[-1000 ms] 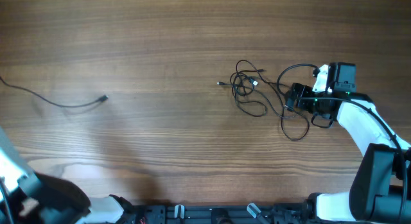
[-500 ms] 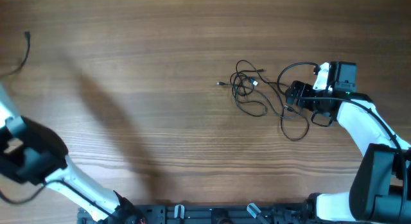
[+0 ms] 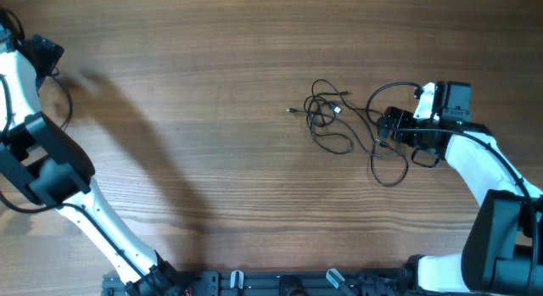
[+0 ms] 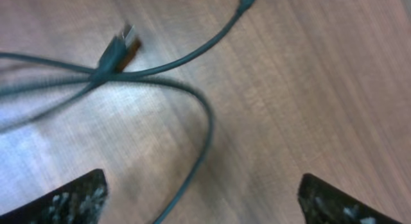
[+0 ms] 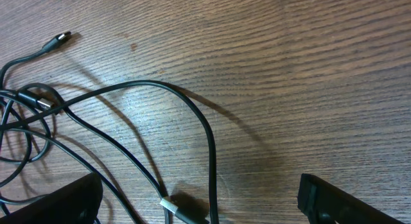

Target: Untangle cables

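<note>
From above, the knot of cables lies right of the desk's middle. The right gripper sits just beside it, among strands trailing off the knot. The left gripper is at the far left edge, well apart from the knot.

At the left wrist, the gripper's fingers stand wide apart and hold nothing. A loose cable curves over the wood below them, its plug lying flat.

At the right wrist, the gripper is also spread fully and empty. One strand arcs between its fingers, with a pale-tipped plug low in the gap.

I judge the step in hand to be picking another strand out of the knot. To do it well, the right gripper should close on a single strand near a free plug end. It should then draw it away slowly, so the loops slide open instead of cinching tight.
</note>
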Tool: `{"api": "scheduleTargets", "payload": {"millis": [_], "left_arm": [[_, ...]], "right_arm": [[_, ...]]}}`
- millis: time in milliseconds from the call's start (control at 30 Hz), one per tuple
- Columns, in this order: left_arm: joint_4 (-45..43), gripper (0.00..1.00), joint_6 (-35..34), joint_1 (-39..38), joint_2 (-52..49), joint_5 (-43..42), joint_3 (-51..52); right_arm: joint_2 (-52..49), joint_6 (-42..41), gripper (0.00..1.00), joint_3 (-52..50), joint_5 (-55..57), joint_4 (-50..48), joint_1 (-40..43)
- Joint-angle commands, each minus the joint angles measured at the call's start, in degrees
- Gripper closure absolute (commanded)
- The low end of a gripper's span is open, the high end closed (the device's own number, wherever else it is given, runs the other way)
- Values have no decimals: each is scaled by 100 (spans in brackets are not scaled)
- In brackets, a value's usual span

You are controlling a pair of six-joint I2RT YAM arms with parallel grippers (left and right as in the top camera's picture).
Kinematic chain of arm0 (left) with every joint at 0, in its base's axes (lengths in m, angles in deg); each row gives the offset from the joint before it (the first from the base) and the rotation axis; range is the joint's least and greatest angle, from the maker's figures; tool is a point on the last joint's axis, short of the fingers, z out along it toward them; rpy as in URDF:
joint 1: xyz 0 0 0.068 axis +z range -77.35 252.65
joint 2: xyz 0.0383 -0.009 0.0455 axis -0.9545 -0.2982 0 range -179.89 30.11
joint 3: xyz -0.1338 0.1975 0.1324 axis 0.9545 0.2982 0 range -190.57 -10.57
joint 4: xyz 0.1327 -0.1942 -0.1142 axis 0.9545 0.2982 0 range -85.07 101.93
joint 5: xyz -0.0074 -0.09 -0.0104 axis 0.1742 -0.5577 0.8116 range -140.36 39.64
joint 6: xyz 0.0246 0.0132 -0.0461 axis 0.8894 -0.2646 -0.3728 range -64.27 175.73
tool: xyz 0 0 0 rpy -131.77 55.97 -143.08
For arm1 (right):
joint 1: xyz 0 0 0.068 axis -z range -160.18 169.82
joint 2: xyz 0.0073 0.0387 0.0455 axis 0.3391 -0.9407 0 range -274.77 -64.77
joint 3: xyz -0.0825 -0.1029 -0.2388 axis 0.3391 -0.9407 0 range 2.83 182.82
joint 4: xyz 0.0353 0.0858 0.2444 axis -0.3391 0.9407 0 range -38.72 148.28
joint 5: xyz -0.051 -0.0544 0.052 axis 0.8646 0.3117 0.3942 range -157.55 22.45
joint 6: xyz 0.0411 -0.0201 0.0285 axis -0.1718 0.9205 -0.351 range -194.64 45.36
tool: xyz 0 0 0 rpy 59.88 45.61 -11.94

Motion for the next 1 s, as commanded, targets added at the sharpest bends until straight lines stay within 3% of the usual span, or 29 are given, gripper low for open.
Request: {"api": "scheduleTargets", "payload": {"millis": [0,100,233,333,433,567,733,900,967], "left_arm": [[1244,0,-479,66,208,540,-1207],[2686,0,-1268,79,221,-26,-2072],[4144,0,-1246,-55,306,-2323,-2273],[5053,0,-702,-463,302,-2688,-2238],[5211,0,-9,-1333,304,-2824,-2223],[5209,0,-2,-2404,378,-2601,-2223],[5211,0,-52,-3807,955,-1252,-2216],[5211,0,-546,-4618,1899,-4,-1928],[5206,0,-1165,-4929,2557,826,-1097]], "right_arm": [[105,-4,0,-11,-70,-20,-7],[105,-4,0,-11,-68,-20,-9],[105,-4,0,-11,-68,-20,-7],[105,-2,0,-11,-68,-20,-9],[105,-4,1,-11,-68,-20,-7],[105,-4,0,-11,-68,-20,-7],[105,-7,0,-11,-68,-20,-7],[105,-4,0,-11,-68,-20,-9],[105,-4,0,-11,-70,-72,-9]]}}
